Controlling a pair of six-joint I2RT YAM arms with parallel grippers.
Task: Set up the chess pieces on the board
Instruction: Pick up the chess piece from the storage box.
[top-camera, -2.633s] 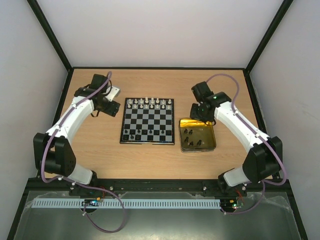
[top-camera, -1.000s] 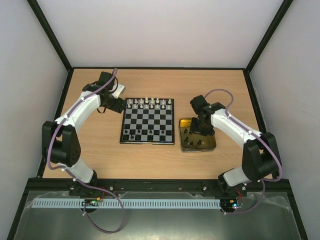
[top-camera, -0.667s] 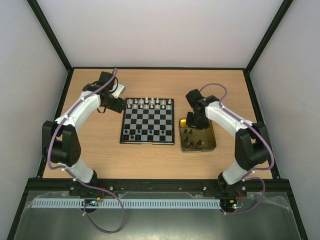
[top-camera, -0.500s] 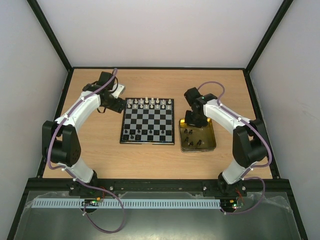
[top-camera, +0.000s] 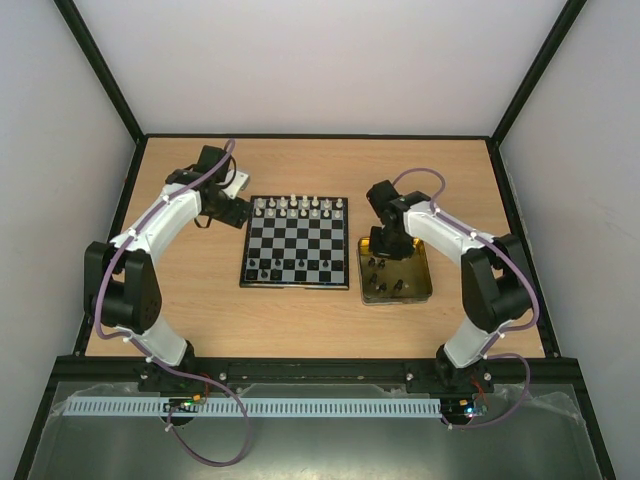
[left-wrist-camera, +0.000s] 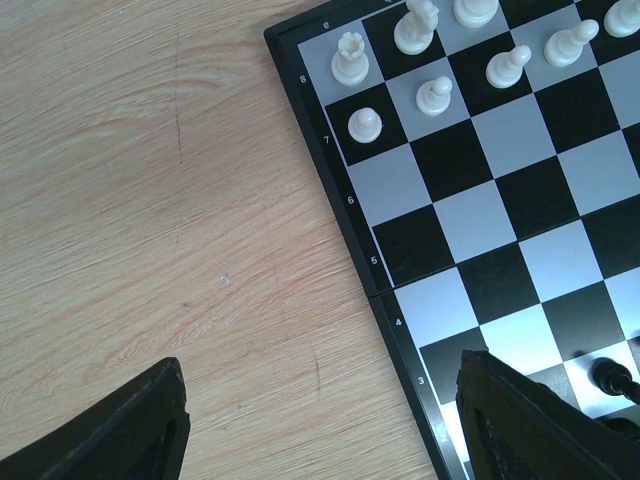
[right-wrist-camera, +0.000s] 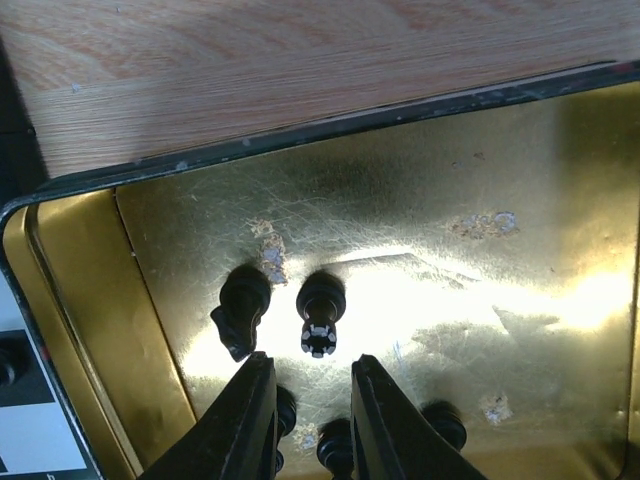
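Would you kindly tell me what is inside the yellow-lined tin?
Several black chess pieces stand in the tin. The right gripper hovers above, its fingers covering parts of some pieces, so their types are unclear.

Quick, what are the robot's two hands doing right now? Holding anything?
Left gripper: open, holding nothing.
Right gripper: nearly closed, over the tin; holding nothing yet.

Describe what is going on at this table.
Two robot arms are setting up a chess set. The right tool hovers above the yellow tin, jaws slightly apart over the loose black pieces, gripping nothing yet. The left tool hangs wide open and empty beside the board, at its far left corner. White pieces stand along its far rows; only a few black chessmen stand on its near side.
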